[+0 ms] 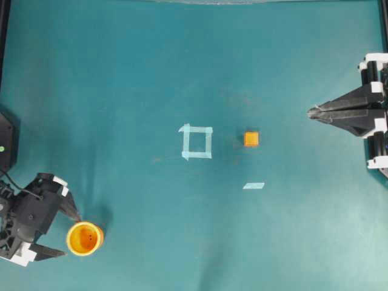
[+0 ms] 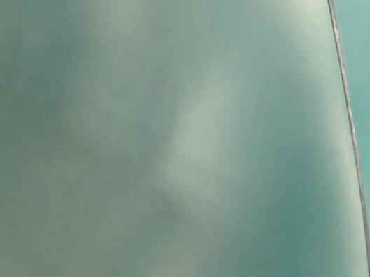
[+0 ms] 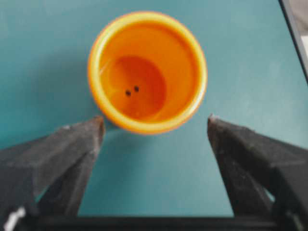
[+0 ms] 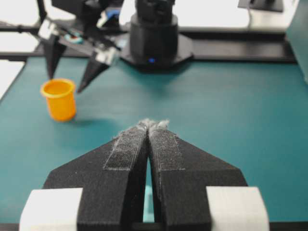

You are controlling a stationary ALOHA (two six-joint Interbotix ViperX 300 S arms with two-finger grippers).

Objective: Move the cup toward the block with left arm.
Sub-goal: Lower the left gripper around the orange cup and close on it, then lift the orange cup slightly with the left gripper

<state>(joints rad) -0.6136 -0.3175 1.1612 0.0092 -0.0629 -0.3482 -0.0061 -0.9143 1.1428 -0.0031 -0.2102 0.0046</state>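
Observation:
The yellow-orange cup (image 1: 85, 237) stands upright near the table's front left corner; it also shows in the left wrist view (image 3: 147, 72) and the right wrist view (image 4: 58, 98). My left gripper (image 1: 70, 233) is open, its two fingertips (image 3: 96, 126) just short of the cup's sides, not touching it. The small orange block (image 1: 251, 139) lies right of the table's middle, far from the cup. My right gripper (image 1: 310, 112) is shut at the right edge, holding nothing (image 4: 153, 123).
A pale tape square outline (image 1: 196, 142) lies at the table's middle, left of the block. A short tape strip (image 1: 253, 185) lies in front of the block. The table-level view shows only a blurred teal surface.

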